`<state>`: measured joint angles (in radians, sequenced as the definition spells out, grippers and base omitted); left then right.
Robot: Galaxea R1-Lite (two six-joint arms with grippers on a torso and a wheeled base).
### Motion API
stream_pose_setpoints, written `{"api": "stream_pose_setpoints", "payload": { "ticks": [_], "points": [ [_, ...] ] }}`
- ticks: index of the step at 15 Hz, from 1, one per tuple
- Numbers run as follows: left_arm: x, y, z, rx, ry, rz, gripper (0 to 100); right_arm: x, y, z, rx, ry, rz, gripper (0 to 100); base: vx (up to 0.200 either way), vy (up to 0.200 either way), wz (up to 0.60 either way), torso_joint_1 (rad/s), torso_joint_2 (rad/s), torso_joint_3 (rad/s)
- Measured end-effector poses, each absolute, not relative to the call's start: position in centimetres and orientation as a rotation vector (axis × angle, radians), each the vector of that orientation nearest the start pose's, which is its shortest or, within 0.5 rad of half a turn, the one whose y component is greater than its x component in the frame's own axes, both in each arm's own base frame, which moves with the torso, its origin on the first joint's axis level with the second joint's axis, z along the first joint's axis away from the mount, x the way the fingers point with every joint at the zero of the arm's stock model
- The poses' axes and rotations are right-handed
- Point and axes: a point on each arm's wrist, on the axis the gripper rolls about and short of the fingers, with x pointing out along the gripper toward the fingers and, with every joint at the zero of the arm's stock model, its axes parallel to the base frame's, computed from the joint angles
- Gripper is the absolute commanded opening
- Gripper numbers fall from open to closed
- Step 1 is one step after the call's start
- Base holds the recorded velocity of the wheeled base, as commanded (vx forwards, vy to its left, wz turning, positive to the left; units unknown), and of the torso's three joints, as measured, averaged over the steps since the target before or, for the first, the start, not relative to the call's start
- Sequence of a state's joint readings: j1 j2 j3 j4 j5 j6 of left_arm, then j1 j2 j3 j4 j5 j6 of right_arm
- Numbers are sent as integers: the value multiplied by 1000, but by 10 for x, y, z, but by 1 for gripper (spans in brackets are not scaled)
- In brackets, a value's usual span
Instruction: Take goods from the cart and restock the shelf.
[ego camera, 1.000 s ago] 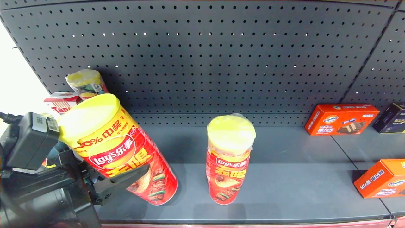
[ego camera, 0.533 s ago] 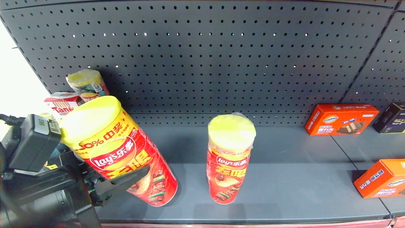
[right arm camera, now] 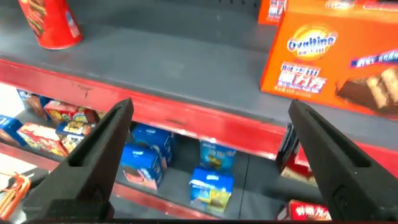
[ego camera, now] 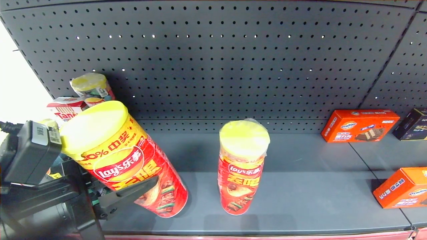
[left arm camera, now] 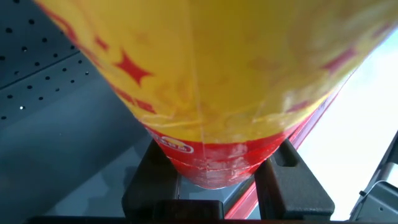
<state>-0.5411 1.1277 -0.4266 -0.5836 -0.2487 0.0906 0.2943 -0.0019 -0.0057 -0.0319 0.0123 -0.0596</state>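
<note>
Restocking at the snack shelf: one can in the left jaws

From the head view, the left gripper (ego camera: 133,178) was clamped around a tall chip can (ego camera: 123,156), red with a yellow lid. The can leaned, its lid tipped toward the robot's left and its base low over the front of the grey shelf (ego camera: 300,200); I could not tell whether the base touched the deck. A second chip can (ego camera: 243,166) stood upright near the middle of the shelf, apart from the held one on its right. Behind the held can, against the pegboard back (ego camera: 213,66), sat a smaller yellow-lidded tub (ego camera: 90,87) and just beside it a red-and-white box (ego camera: 65,108). At the right end lay two orange boxes (ego camera: 360,125) (ego camera: 402,188), one at the back and one at the front, with a dark box (ego camera: 412,124) next to the rear one.

From the left wrist view, the tall chip can (left arm camera: 217,93) loomed large, its red lower part pinched between the two black fingers (left arm camera: 149,180) of the left gripper (left arm camera: 217,180), with the shelf (left arm camera: 56,143) beyond it.

From the right wrist view, the right gripper (right arm camera: 211,106) hung with its jaws spread wide and nothing between them, in front of the shelf's red front edge (right arm camera: 186,115). An orange box (right arm camera: 329,56) lay on the shelf (right arm camera: 174,56) near that edge, the foot of a red can (right arm camera: 50,22) stood farther along, and blue cartons (right arm camera: 149,155) sat on the level below.
</note>
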Motion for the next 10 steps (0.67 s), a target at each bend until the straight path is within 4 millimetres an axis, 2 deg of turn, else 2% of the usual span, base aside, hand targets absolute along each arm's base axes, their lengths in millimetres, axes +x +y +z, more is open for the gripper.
{"api": "stream_pose_setpoints", "payload": {
  "ticks": [3,10],
  "points": [
    [127,-83,203,109,82,-795,0,-23,-6,77,-60,-29,351,100,0,0,0,0,0,0],
    [126,-83,203,117,75,-803,0,-22,-6,76,-3,-10,336,100,0,0,0,0,0,0]
  ]
}}
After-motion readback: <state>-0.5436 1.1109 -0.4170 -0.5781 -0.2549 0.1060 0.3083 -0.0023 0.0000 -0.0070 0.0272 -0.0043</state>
